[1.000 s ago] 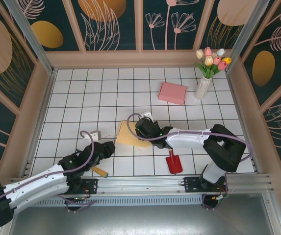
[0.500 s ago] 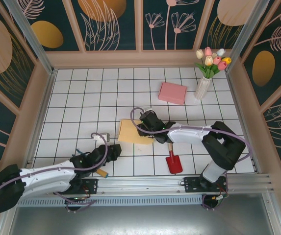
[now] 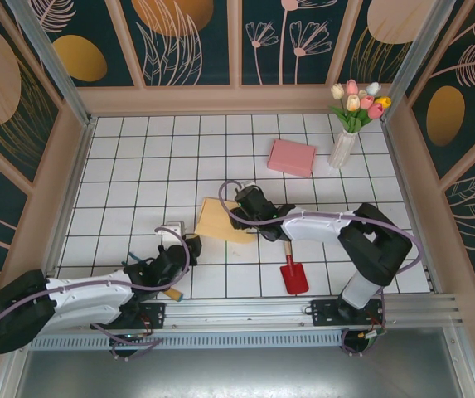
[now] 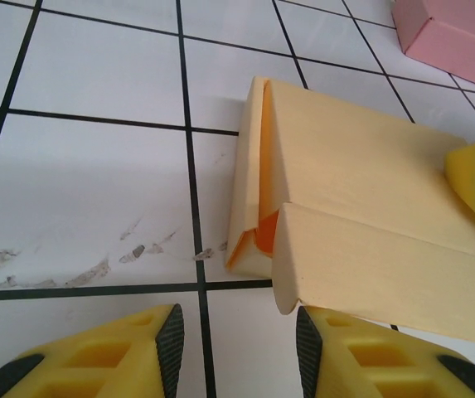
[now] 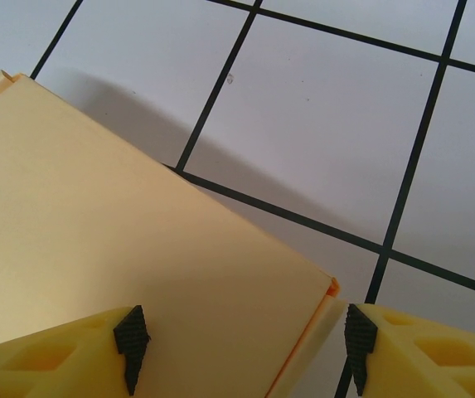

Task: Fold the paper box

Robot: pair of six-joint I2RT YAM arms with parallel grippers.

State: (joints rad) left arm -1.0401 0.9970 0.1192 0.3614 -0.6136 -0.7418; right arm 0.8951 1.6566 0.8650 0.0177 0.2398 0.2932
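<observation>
I see the tan paper box [image 3: 217, 220] lying flat near the middle of the counter [image 3: 129, 166], a little toward the near edge. The left wrist camera shows one long flap sticking out from the near edge of its top panel and an orange lining showing at the open end. My right hand [image 3: 248, 205] sits over the box's right side, released. Its yellow fingers [image 5: 63, 352] are spread wide over a corner of the box and clamp nothing, and the left wrist camera shows one fingertip against the top panel. My left hand [image 3: 191, 247] is low on the counter just nearer than the box's left end, also released. Its fingers [image 4: 113, 361] are apart with bare tile between them, and the long flap ends just ahead of one of them. A pink box [image 3: 292, 157] and a vase of tulips [image 3: 342, 148] stand toward the far right corner. A red trowel [image 3: 293, 275] lies by the near edge.
</observation>
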